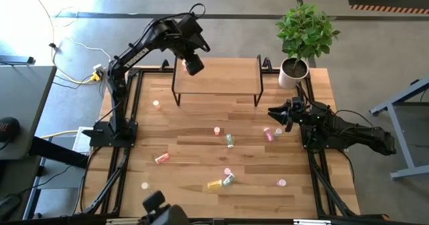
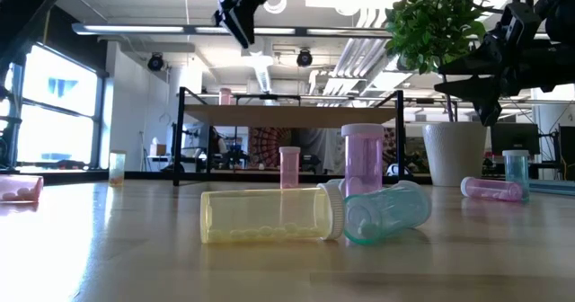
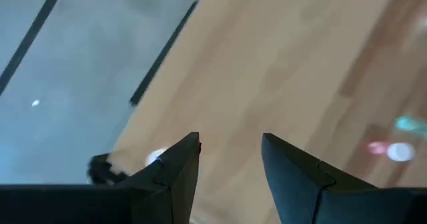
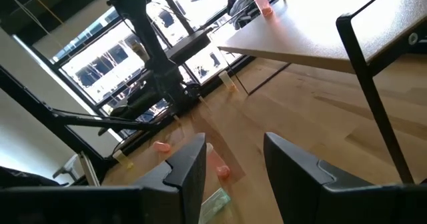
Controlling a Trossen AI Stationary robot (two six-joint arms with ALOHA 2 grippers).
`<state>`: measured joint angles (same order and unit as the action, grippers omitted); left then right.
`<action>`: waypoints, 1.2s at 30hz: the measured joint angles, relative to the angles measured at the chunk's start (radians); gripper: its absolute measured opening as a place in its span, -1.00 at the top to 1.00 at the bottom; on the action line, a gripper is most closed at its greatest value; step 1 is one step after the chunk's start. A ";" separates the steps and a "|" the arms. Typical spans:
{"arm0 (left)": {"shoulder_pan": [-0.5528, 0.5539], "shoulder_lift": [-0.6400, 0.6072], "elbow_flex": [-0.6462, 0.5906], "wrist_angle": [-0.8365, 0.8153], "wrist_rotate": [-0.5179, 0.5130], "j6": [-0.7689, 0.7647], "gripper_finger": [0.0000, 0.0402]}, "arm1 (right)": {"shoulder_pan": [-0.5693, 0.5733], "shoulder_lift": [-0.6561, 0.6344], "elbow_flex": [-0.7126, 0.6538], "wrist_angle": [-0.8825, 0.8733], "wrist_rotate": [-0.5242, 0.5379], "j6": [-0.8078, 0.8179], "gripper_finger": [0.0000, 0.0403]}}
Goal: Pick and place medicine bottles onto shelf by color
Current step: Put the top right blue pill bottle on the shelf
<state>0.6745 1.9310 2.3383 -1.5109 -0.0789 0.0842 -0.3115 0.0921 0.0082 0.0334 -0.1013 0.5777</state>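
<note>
Both arms are matte black, built of chunky jointed segments on dark bases. The left gripper point(image 3: 230, 167) and right gripper point(image 4: 233, 164) each end in two dark, wedge-shaped fingers with flat inner faces.
</note>
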 joint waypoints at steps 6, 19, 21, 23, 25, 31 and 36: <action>-0.093 -0.015 0.000 0.029 0.034 -0.067 0.24 | 0.000 0.000 0.000 0.000 0.001 -0.001 0.29; -0.284 -0.016 -0.001 0.169 0.002 -0.183 0.35 | 0.000 0.000 0.000 0.000 0.006 0.031 0.29; -0.312 -0.016 -0.001 0.169 -0.024 -0.201 0.36 | 0.000 0.000 0.000 0.000 0.006 0.033 0.29; -0.340 -0.016 -0.001 0.169 -0.039 -0.214 0.36 | 0.000 0.000 0.000 0.000 0.006 0.027 0.29; -0.371 -0.016 -0.001 0.169 -0.041 -0.226 0.36 | 0.000 0.000 0.000 0.000 0.006 0.027 0.29; -0.464 -0.015 -0.012 0.180 -0.081 -0.249 0.36 | 0.000 0.000 0.000 0.000 0.022 0.025 0.29; -0.524 -0.035 -0.136 0.235 -0.098 -0.290 0.36 | 0.000 0.000 0.000 0.000 0.040 0.025 0.29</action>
<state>0.1501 1.8957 2.2023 -1.2761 -0.1772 -0.2058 -0.3112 0.0921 0.0081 0.0338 -0.0612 0.6027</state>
